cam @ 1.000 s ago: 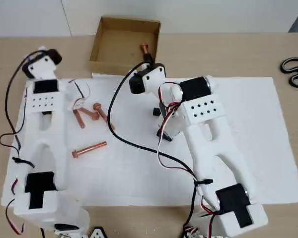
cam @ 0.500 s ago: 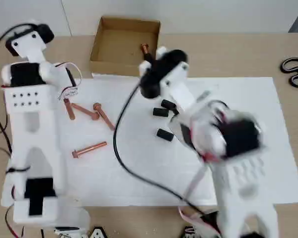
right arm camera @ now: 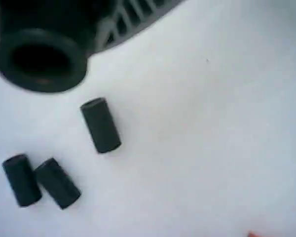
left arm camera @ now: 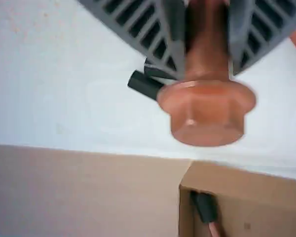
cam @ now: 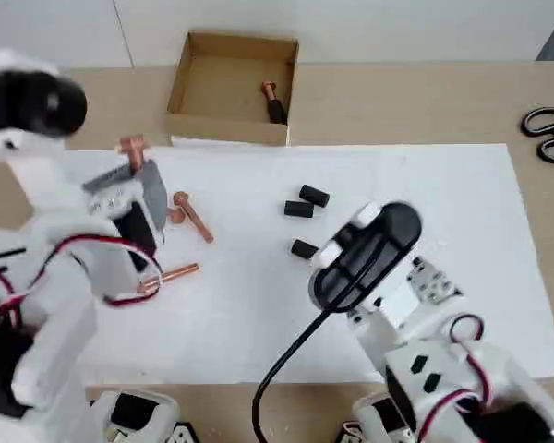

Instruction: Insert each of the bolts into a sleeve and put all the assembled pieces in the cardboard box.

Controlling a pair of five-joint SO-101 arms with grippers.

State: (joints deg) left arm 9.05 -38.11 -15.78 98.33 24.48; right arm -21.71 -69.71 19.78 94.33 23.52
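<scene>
My left gripper (left arm camera: 207,29) is shut on a copper bolt (left arm camera: 207,111), whose hex head points away from the grey fingers. In the high view this gripper (cam: 137,173) is raised over the sheet's left side with the bolt (cam: 132,148) sticking out. My right gripper (right arm camera: 54,29) is shut on a black sleeve (right arm camera: 39,61), seen end-on with its bore open. That arm (cam: 365,249) sits at the front right. Three loose sleeves (cam: 298,209) lie mid-sheet. The cardboard box (cam: 189,83) at the back holds one assembled bolt and sleeve (cam: 272,100).
Loose copper bolts lie on the white sheet (cam: 443,203), one angled (cam: 192,215) and one lower down (cam: 166,275). Scissors (cam: 549,129) rest at the table's far right. The box corner (left arm camera: 237,197) shows beyond the held bolt.
The right arm has drawn back from the box to the front, leaving the assembled piece inside. The left arm has risen from the sheet with a bolt in its gripper.
</scene>
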